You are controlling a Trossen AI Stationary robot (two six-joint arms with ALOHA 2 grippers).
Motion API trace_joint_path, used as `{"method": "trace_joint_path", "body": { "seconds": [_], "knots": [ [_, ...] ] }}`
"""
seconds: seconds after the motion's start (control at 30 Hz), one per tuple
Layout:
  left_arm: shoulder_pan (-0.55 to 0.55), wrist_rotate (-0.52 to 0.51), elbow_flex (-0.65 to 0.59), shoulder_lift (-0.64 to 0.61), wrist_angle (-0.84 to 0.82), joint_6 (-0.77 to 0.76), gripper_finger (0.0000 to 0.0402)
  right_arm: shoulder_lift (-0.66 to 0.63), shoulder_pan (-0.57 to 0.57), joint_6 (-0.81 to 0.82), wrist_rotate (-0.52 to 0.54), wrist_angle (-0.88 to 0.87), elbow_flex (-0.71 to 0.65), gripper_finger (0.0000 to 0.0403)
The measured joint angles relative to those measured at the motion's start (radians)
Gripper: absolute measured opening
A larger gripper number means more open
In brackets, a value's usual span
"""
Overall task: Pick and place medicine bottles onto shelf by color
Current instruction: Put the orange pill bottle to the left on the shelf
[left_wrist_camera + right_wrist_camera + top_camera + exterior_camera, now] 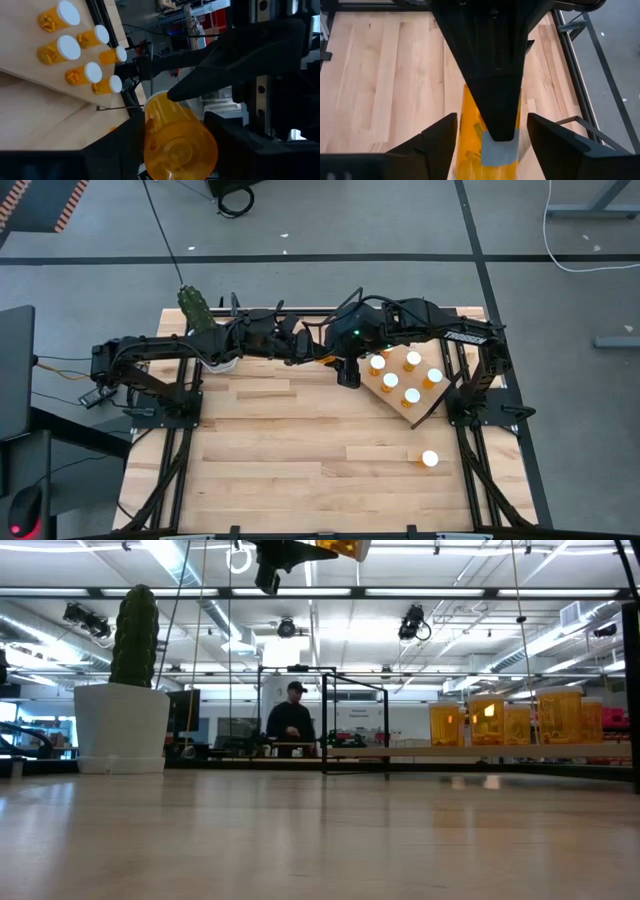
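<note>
The left gripper (176,131) clamps a bottle (181,152) in the air just beside the shelf (20,75), where the right gripper (492,127) meets it, its grip impossible to tell, so release only once the other hold looks firm.

Left pincer (175,145) clamping orange bottle (177,142); six white-capped bottles (75,47) on shelf (25,55)

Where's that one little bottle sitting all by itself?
In the high view, the lone medicine bottle stands on the table toward its right side, apart from the shelf and its six bottles.
</note>
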Motion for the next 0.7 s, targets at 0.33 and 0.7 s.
{"method": "trace_joint_path", "body": {
  "seconds": [0.33, 0.7],
  "knots": [
    [0.020, 0.004, 0.000, 0.000, 0.009, -0.011, 0.0196, -0.071, 0.000, 0.036, 0.037, -0.054, 0.000, 0.0265],
    [0.070, 0.081, 0.000, 0.000, 0.343, -0.135, 0.0198, -0.276, 0.002, 0.093, 0.053, 0.062, 0.000, 0.0265]
  ]
}}
